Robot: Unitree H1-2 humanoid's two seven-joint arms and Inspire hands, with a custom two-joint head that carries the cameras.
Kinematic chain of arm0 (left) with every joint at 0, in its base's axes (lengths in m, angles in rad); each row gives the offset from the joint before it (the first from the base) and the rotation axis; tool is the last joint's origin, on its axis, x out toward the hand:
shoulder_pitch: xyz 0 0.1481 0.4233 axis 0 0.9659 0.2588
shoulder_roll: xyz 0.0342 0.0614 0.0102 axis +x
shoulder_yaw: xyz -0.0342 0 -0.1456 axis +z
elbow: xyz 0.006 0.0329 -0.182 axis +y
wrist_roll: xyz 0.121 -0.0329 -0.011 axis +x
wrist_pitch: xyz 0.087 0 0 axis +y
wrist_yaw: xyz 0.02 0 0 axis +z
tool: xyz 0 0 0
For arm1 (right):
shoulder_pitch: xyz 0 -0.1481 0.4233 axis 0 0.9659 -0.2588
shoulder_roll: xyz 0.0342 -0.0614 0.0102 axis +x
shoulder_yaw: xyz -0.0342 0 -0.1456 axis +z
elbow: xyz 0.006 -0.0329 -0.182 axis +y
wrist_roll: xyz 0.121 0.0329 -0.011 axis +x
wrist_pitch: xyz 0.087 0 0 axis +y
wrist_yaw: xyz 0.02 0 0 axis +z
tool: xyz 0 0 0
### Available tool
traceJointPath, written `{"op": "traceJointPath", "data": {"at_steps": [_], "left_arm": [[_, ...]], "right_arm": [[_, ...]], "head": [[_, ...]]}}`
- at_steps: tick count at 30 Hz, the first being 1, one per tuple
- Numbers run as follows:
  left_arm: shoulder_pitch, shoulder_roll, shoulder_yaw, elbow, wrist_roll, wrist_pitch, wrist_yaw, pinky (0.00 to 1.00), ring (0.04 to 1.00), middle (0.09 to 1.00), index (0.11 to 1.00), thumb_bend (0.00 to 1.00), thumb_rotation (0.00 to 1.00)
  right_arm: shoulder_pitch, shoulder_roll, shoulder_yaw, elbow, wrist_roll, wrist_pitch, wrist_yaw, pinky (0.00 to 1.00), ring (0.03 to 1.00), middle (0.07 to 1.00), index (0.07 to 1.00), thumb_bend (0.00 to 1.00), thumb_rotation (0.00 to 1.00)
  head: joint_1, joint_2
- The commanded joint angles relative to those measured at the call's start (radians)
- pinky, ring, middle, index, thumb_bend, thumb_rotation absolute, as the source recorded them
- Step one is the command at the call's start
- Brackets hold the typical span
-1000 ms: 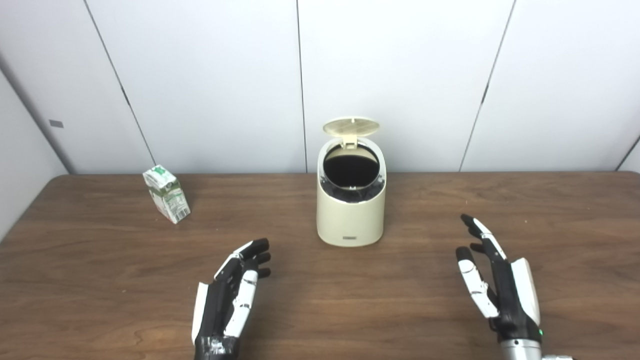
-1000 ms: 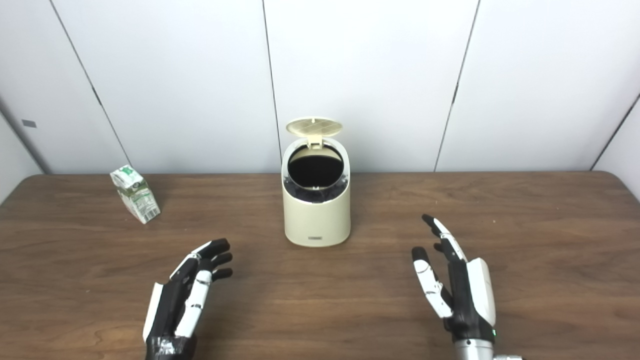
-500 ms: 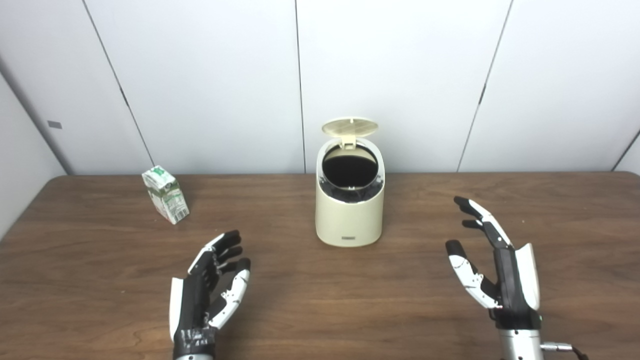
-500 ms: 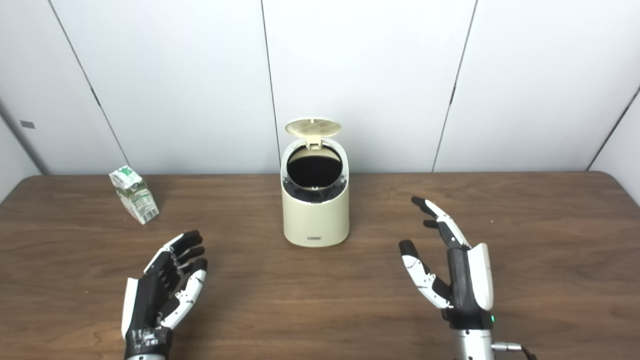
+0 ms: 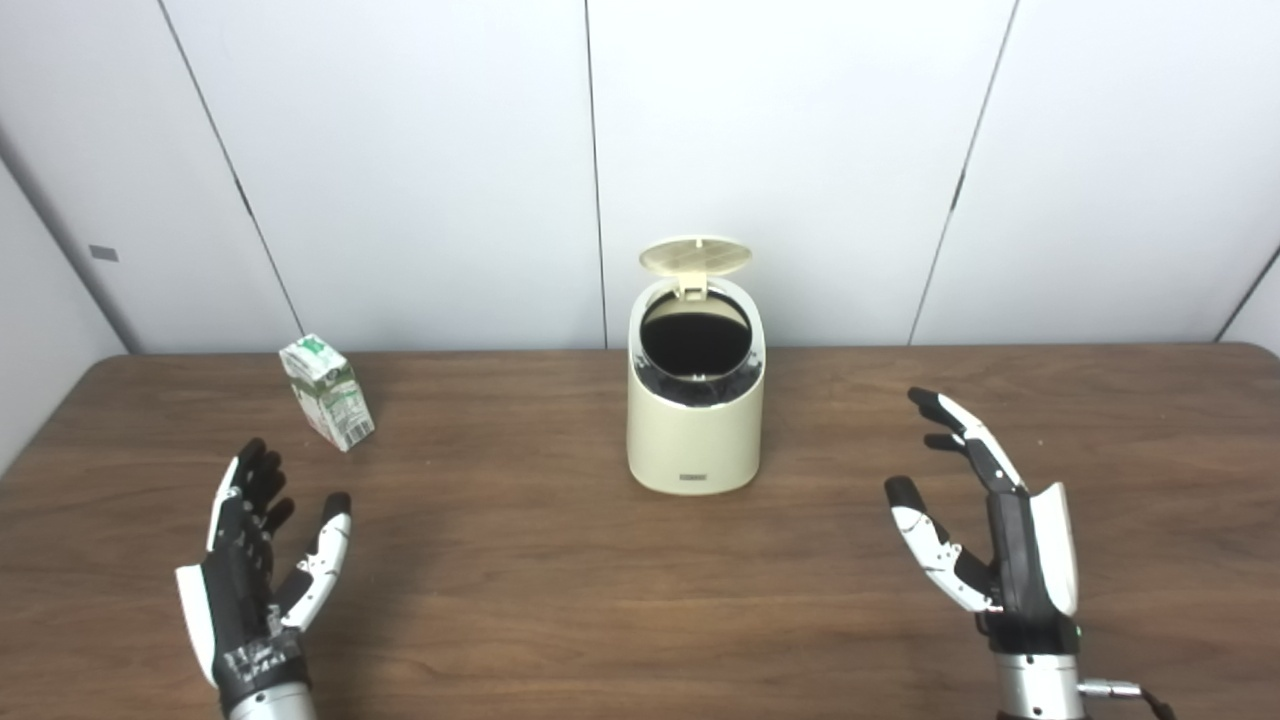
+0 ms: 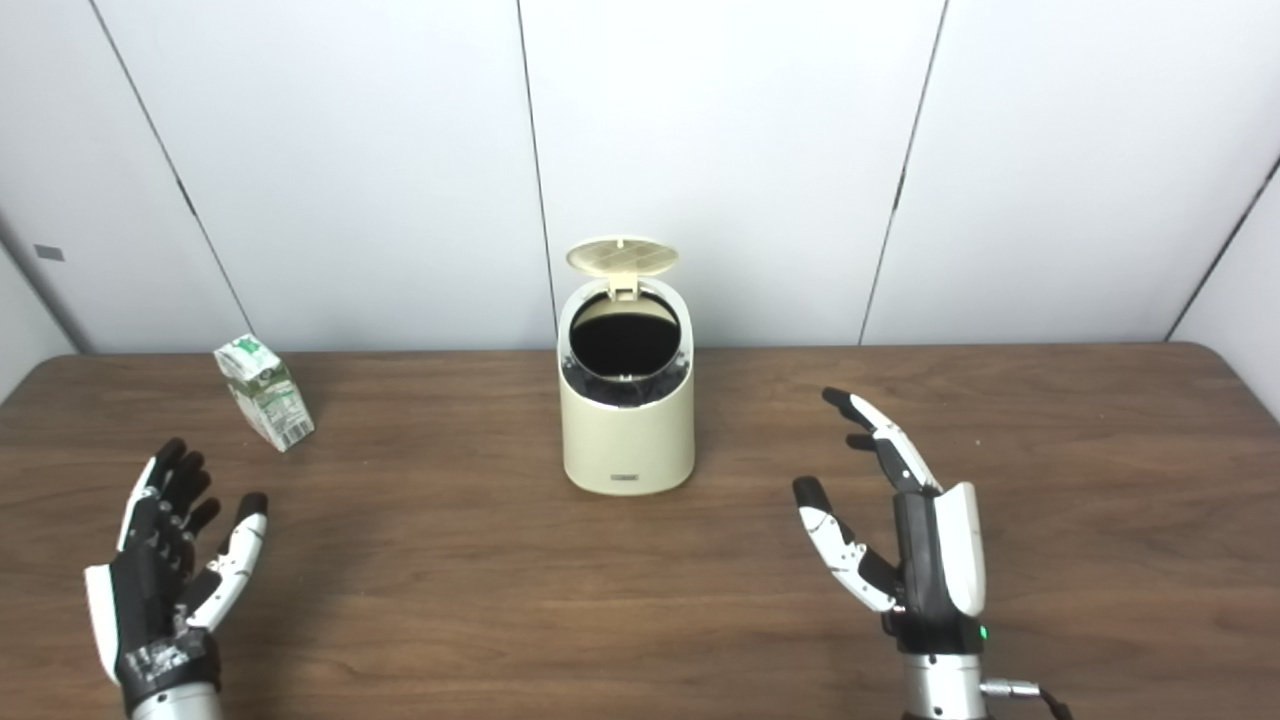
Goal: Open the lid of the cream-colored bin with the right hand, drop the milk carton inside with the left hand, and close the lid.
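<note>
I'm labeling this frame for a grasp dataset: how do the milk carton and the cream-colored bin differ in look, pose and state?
The milk carton is a small white and green box leaning to one side; the cream-colored bin is taller, rounded, plain and upright. The carton sits at the table's far left; the bin stands near the centre. The carton looks closed; the bin's lid is raised, showing a dark inside. Both rest on the wooden table, untouched by either hand.

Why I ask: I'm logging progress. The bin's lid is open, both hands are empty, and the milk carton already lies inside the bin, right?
Not quite. The milk carton stands on the table, left of the bin, as the left eye view shows. The rest holds.
</note>
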Motion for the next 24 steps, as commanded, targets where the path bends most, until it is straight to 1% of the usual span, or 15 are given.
{"op": "traceJointPath", "data": {"at_steps": [1,3,4,7,10,13,14,15,16,17,18,19,21,22,24], "left_arm": [[-0.036,0.031,0.015,-0.009,0.011,-0.029,0.013,0.97,0.963,0.963,0.968,0.59,0.19],[-0.042,0.047,0.03,-0.006,0.015,-0.022,0.018,0.96,0.963,0.969,0.978,0.64,0.21],[-0.045,0.053,0.034,-0.004,0.022,-0.02,0.022,0.95,0.959,0.966,0.978,0.66,0.23],[-0.062,0.072,0.057,-0.006,0.06,-0.002,0.052,0.91,0.948,0.961,0.965,0.7,0.26],[-0.086,0.099,0.075,-0.024,0.055,0.013,0.051,0.94,0.98,0.991,0.991,0.73,0.31],[-0.103,0.144,0.08,-0.017,0.011,0.017,0.01,0.96,0.997,1.0,1.0,0.79,0.35],[-0.112,0.163,0.083,-0.016,0.007,0.028,0.0,0.94,0.995,1.0,1.0,0.83,0.38],[-0.122,0.181,0.086,-0.012,0.001,0.038,-0.008,0.86,0.957,0.999,1.0,0.9,0.4],[-0.13,0.192,0.088,-0.009,-0.001,0.045,-0.013,0.84,0.945,0.997,1.0,0.92,0.41],[-0.141,0.206,0.09,-0.004,-0.007,0.055,-0.018,0.85,0.947,0.998,1.0,0.95,0.41],[-0.154,0.223,0.093,0.004,-0.017,0.067,-0.027,0.85,0.947,0.998,1.0,0.95,0.41],[-0.166,0.242,0.097,0.009,-0.033,0.084,-0.039,0.88,0.963,1.0,1.0,0.98,0.41],[-0.187,0.278,0.104,0.017,-0.069,0.127,-0.071,0.93,0.985,1.0,1.0,1.0,0.41],[-0.193,0.289,0.106,0.02,-0.082,0.141,-0.082,0.97,0.994,1.0,1.0,1.0,0.41],[-0.209,0.316,0.111,0.023,-0.106,0.203,-0.107,0.98,0.999,1.0,1.0,1.0,0.42]], "right_arm": [[0.006,-0.034,-0.014,0.054,-0.008,-0.052,-0.02,0.7,0.805,0.815,0.79,0.17,0.6],[0.006,-0.044,-0.018,0.056,-0.004,-0.05,-0.013,0.71,0.81,0.818,0.794,0.17,0.63],[0.007,-0.048,-0.02,0.056,0.002,-0.047,-0.006,0.72,0.819,0.826,0.804,0.17,0.68],[0.006,-0.065,-0.023,0.066,0.012,-0.05,0.0,0.72,0.826,0.832,0.811,0.18,0.71],[0.0,-0.09,-0.014,0.082,0.038,-0.057,-0.006,0.73,0.83,0.832,0.812,0.19,0.69],[-0.009,-0.116,-0.004,0.103,0.061,-0.057,-0.021,0.72,0.828,0.831,0.808,0.2,0.68],[-0.012,-0.125,0.002,0.11,0.072,-0.057,-0.027,0.72,0.827,0.831,0.807,0.2,0.66],[-0.016,-0.134,0.006,0.117,0.079,-0.057,-0.033,0.72,0.826,0.831,0.804,0.2,0.63],[-0.019,-0.141,0.011,0.123,0.086,-0.058,-0.038,0.72,0.826,0.831,0.803,0.2,0.62],[-0.023,-0.151,0.015,0.13,0.089,-0.057,-0.044,0.72,0.825,0.832,0.802,0.2,0.61],[-0.028,-0.164,0.019,0.138,0.092,-0.057,-0.051,0.72,0.825,0.832,0.802,0.2,0.61],[-0.033,-0.177,0.028,0.148,0.091,-0.057,-0.065,0.72,0.823,0.832,0.803,0.19,0.61],[-0.045,-0.199,0.04,0.162,0.094,-0.057,-0.088,0.71,0.813,0.825,0.798,0.2,0.67],[-0.049,-0.207,0.046,0.166,0.097,-0.057,-0.097,0.7,0.807,0.82,0.793,0.21,0.71],[-0.057,-0.221,0.052,0.168,0.095,-0.057,-0.104,0.68,0.797,0.812,0.786,0.21,0.73]], "head": [[0.0,0.001],[0.021,0.002],[0.029,0.002],[0.05,0.001],[0.086,0.003],[0.135,0.005],[0.144,0.006],[0.161,0.008],[0.172,0.009],[0.194,0.009],[0.223,0.013],[0.229,0.013],[0.28,0.025],[0.28,0.025],[0.346,0.036]]}}
